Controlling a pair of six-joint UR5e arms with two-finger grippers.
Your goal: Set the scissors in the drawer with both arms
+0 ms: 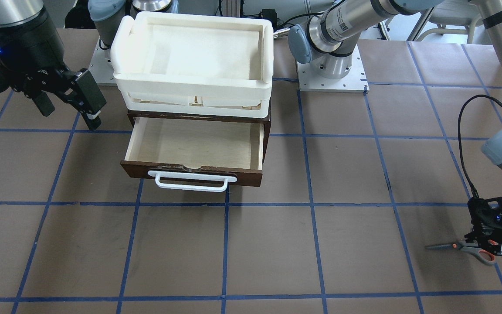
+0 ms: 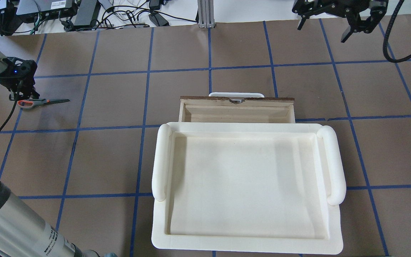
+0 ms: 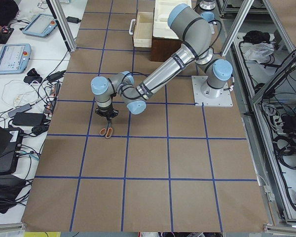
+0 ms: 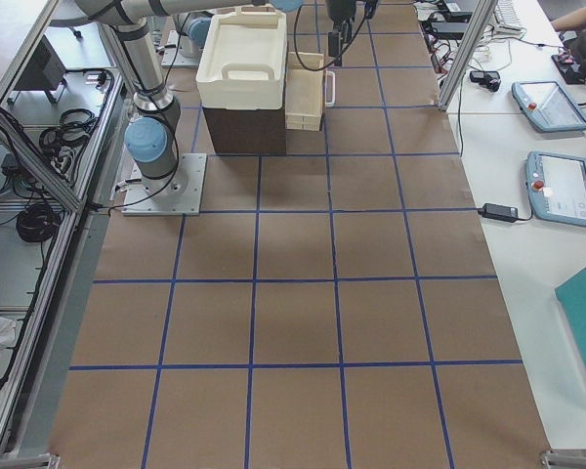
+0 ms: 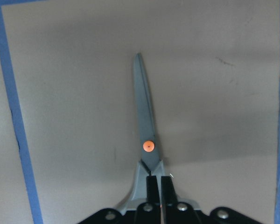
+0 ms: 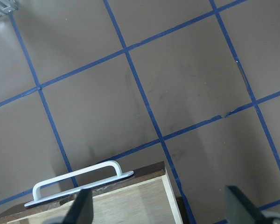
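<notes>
The scissors lie flat on the brown table, far to my left side, blades shut. They also show in the overhead view and the left wrist view. My left gripper is down over them, fingers closed together above the neck just behind the orange pivot. The dark brown drawer stands pulled open with its pale inside bare and its white handle in front. My right gripper hangs open and empty beside the drawer, with the drawer's front corner below it.
A cream-white plastic tray sits on top of the drawer cabinet. Blue tape lines grid the table. Cables and devices lie beyond the far edge.
</notes>
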